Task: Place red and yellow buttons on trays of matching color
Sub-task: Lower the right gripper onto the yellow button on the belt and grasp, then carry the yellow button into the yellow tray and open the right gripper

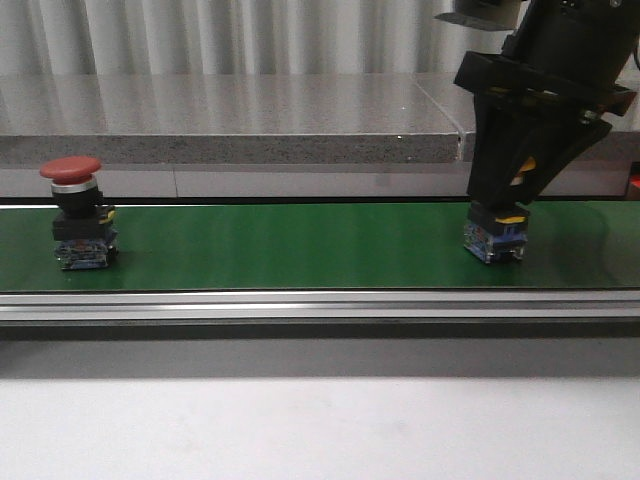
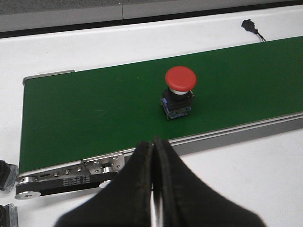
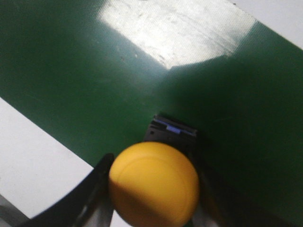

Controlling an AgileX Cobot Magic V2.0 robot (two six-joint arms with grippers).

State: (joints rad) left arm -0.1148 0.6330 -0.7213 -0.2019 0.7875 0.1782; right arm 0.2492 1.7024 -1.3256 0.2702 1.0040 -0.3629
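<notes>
yellow button [image 3: 154, 183] sits clamped in right jaws; left jaws together. lift straight up, keeping it upright, off the green belt [image 1: 300, 245].

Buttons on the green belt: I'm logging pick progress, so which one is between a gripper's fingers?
The yellow button, between the right gripper's fingers at the belt's right end. The red button stands untouched at the left.

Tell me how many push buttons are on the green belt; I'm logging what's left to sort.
2. The red button stands at the belt's left end, untouched. The yellow button sits at the right end between the right gripper fingers. No others are visible.
</notes>
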